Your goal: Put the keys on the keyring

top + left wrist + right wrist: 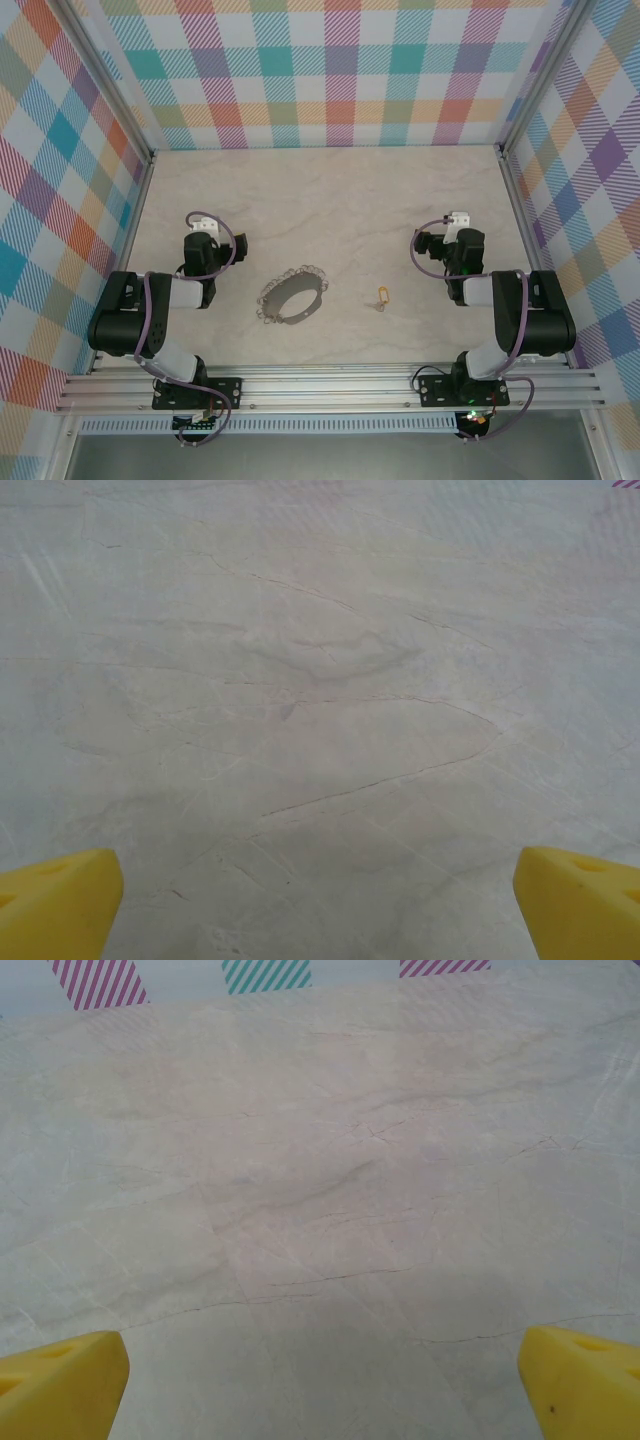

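a pale marble-patterned table (330, 190) with thin grey veins lies under even, soft light. pastel plaid covers the back wall (330, 70) at 12 o'clock, the left wall (50, 180) at 9 and the right wall (600, 170) at 3. metal posts (110, 85) edge the far corners. silvery aluminium rails (330, 385) run along 6 o'clock.
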You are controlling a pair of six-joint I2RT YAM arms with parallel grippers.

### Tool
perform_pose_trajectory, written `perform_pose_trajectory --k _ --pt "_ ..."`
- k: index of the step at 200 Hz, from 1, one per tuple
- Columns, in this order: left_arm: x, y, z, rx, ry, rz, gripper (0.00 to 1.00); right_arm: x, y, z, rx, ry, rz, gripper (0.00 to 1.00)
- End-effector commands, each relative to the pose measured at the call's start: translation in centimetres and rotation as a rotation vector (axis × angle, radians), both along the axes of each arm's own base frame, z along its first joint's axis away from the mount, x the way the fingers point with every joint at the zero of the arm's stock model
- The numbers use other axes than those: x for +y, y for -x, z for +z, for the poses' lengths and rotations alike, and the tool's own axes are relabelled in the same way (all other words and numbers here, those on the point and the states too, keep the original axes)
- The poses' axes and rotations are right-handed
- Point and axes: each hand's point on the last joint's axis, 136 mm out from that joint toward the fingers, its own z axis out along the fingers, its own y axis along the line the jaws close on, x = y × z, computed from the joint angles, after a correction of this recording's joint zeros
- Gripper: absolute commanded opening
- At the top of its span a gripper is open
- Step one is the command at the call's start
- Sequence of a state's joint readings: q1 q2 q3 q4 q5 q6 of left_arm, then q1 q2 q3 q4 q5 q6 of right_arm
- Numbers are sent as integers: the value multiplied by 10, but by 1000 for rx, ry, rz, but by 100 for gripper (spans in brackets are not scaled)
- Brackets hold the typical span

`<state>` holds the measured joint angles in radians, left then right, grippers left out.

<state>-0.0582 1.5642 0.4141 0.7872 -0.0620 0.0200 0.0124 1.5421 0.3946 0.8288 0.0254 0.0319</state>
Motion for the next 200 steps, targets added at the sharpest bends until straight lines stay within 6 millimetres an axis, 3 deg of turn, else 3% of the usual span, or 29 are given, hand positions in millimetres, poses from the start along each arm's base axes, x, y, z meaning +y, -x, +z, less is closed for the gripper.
perform_pose_trajectory --k 1,73,87,111,129,144,170,200 --pt "-2 -5 6 -19 -12 -8 100 0 -5 10 -33 11 2 100" --pt "-1 -6 6 -15 -9 -8 100 -1 -4 9 -32 9 1 100" --pt "-4 -5 8 -14 -9 -22 99 -2 -2 21 -43 6 -6 100" --pt "-6 -14 21 55 -15 -28 95 1 3 61 16 -23 -2 100" --pt "-7 -15 33 72 -26 -32 94 6 5 94 -14 -133 -16 100" --pt "-5 -13 52 58 -10 -5 94 7 7 106 18 -242 -56 100" --pt "-10 -8 88 49 111 39 94 46 14 106 105 -393 127 100" --pt "-30 6 117 88 273 78 94 98 39 88 261 -542 354 83"
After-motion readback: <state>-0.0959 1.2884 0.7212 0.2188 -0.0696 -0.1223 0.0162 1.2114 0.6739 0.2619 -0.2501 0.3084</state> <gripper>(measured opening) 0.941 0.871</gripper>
